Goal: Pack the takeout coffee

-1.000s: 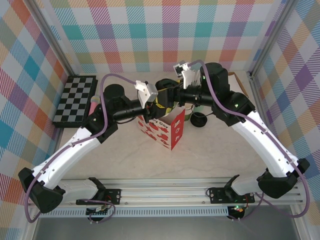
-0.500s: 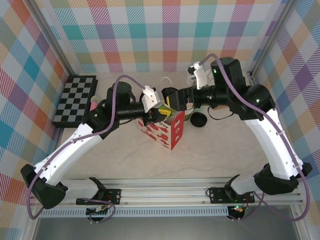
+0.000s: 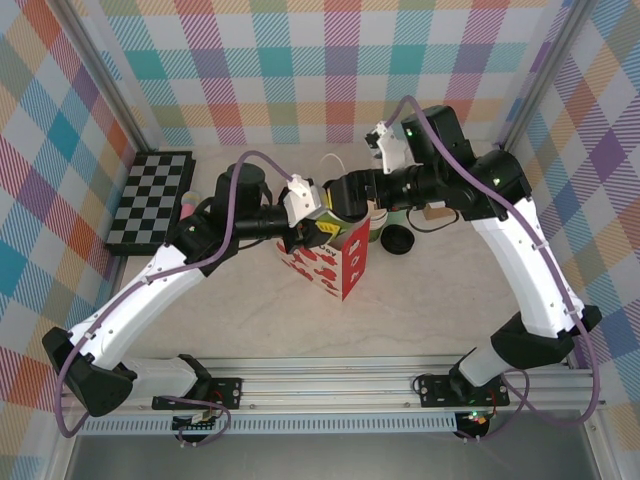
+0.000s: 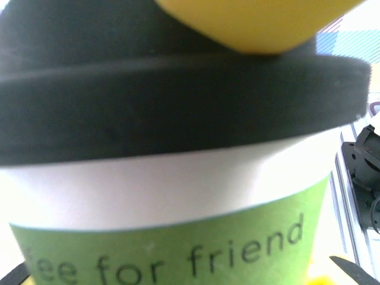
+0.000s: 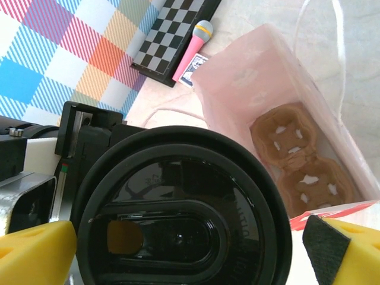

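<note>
Takeout coffee (image 4: 178, 261): upright, black lid (image 5: 178, 228) on, above open paper bag (image 3: 335, 262), mid-table.
Left gripper (image 3: 310, 224): clamped on the cup's side.
Right gripper (image 5: 190, 255): spread wide, yellow pads (image 5: 35, 252) flanking lid, holding nothing.

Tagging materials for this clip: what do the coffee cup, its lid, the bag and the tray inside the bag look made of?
The cup looks like paper: matte green, printed lettering, white band. Its lid is glossy black plastic, showing reflections. The bag seems thin paper, pale pink inside, creased. The tray is probably moulded pulp: brown, rough-looking.
</note>
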